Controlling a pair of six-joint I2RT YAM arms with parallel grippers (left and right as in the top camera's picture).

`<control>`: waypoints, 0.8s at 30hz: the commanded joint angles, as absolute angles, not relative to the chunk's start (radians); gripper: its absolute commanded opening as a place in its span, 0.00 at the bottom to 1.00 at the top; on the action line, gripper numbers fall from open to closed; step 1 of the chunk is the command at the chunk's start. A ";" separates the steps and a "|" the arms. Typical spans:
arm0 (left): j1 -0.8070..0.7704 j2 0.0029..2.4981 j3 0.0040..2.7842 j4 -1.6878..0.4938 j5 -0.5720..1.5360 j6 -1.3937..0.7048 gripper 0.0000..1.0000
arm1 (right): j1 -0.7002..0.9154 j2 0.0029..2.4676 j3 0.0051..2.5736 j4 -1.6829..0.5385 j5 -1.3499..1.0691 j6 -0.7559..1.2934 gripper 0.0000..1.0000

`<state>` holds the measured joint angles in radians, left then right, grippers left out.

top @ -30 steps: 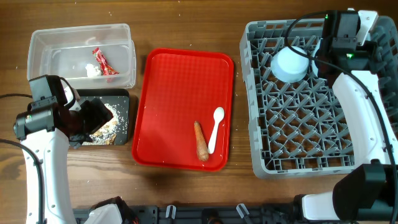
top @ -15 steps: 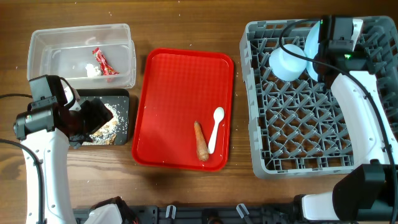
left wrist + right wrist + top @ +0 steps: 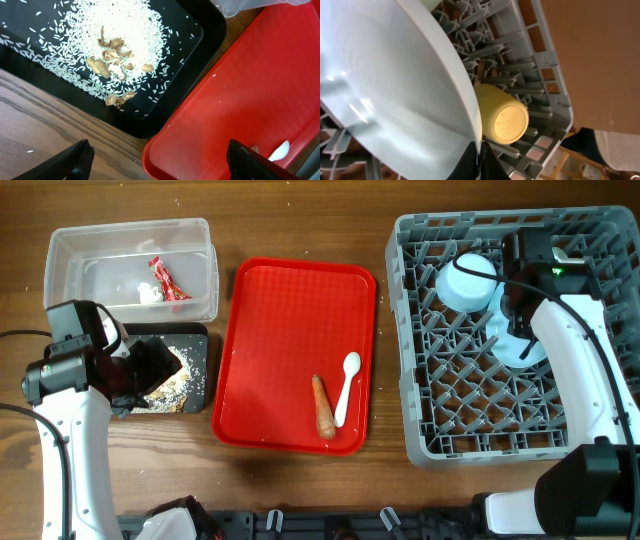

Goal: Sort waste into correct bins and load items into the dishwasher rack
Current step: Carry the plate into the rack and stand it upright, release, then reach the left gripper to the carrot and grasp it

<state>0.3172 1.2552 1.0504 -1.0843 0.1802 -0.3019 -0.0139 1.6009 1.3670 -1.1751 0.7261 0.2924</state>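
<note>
One big grey plastic grid rack (image 3: 480, 430) holds one pale blue-green bowl (image 3: 468, 282) and one small yellow cup (image 3: 502, 117). The right gripper (image 3: 479, 162) pinches one light blue round plate (image 3: 395, 75) by its rim there. The left gripper (image 3: 161, 162) is wide apart and empty above one black tray (image 3: 200, 35) of white rice (image 3: 125, 20).

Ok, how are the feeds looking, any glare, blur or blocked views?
Overhead: sharp, evenly lit, only soft shadows beside the red tray. Left wrist: crisp on the rice, little glare. Right wrist: the plate fills much of the left half of the frame, soft, with bright glints; the yellow cup behind is clearer.
</note>
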 commanded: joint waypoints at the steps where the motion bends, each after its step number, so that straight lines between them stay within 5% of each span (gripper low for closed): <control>1: 0.323 1.243 1.063 -1.082 0.186 -0.304 0.86 | -0.010 1.542 1.368 -1.183 0.645 0.318 0.09; 2: 0.323 1.243 1.063 -1.082 0.187 -0.304 0.86 | -0.010 1.525 1.371 -1.177 0.645 0.318 0.13; 5: 0.323 1.243 1.063 -1.082 0.194 -0.304 0.89 | -0.010 1.444 1.387 -1.156 0.636 0.313 0.53; 7: 0.323 1.243 1.063 -1.080 0.215 -0.304 0.90 | -0.010 1.386 1.391 -1.114 0.584 0.271 0.66; 12: 0.303 1.243 1.063 -1.066 0.288 -0.304 0.86 | -0.011 1.283 1.390 -1.069 0.296 0.175 0.74; 16: 0.187 1.244 1.063 -1.065 0.288 -0.304 0.86 | -0.010 1.280 1.388 -1.065 -0.218 0.020 0.79; 24: -0.149 1.308 1.062 -1.061 0.268 -0.418 0.90 | -0.010 1.334 1.385 -1.089 -0.286 -0.001 0.81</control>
